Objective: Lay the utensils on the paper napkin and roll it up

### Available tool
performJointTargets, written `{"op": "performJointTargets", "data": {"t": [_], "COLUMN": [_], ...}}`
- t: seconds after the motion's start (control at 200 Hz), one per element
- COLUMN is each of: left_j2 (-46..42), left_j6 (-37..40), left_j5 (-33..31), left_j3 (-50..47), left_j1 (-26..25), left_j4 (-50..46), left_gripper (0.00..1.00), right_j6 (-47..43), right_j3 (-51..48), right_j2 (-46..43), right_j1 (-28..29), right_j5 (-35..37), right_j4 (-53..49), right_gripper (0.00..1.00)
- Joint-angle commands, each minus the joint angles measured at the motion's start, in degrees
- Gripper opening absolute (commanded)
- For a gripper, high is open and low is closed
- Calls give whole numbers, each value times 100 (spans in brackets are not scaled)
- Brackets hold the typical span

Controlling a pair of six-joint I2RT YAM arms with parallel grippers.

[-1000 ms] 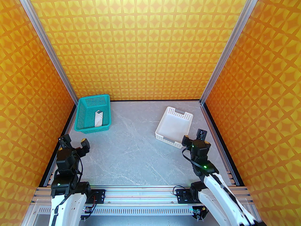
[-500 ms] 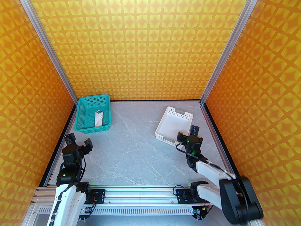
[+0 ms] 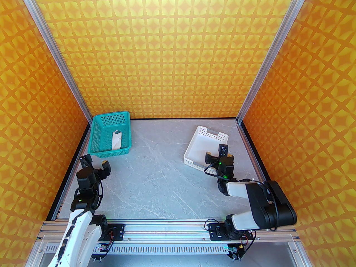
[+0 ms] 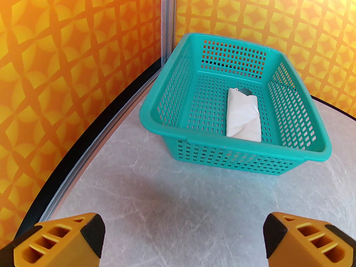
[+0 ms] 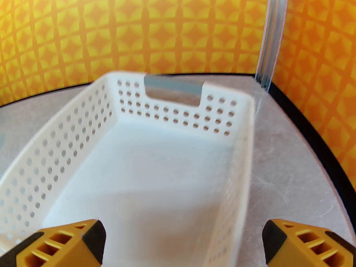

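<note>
While in basket point(image 4: 319, 151), creased white paper napkin point(image 4: 243, 117)

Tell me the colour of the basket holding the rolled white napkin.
The basket is teal green, perforated all over; the left wrist view shows it best.

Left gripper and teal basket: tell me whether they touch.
Apart. The left wrist view shows a stretch of bare table between the left gripper and the teal basket's near wall.

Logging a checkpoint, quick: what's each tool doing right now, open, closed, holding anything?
Left tool: open, empty, facing the teal basket.
Right tool: open, empty, by the white tray.
</note>
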Motion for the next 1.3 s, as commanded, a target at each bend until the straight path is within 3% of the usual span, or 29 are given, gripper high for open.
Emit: {"op": "performJointTargets", "data": {"t": [0.0,0.34,0.46,0.605,1.15,1.295], "left_j2": [162,893,1139,1439,3363,3492], "left_j6": [207,586,741,940,1440,1547], "left_j5": [143,414,505,769,1344,1446], "left_j3": [-112,-373,-423,-485,-445,-212], "left_j1": [-38,-38,-38,-38,-56,-57], "left_j4": [560,1814,2144,2612,4812,4502], "left_gripper": [99,99,99,99,99,99], "right_j6": [-47,-94,-296,-310,-310,-310], "right_j3": [319,336,484,488,486,487], "right_j2": [78,95,118,116,114,119], "right_j1": [-57,-58,-58,-62,-58,-54], "right_j5": [-172,-203,-691,-713,-711,-716], "right_j4": [-183,-192,-431,-440,-435,-438], "right_gripper": [99,99,98,99,98,99]}}
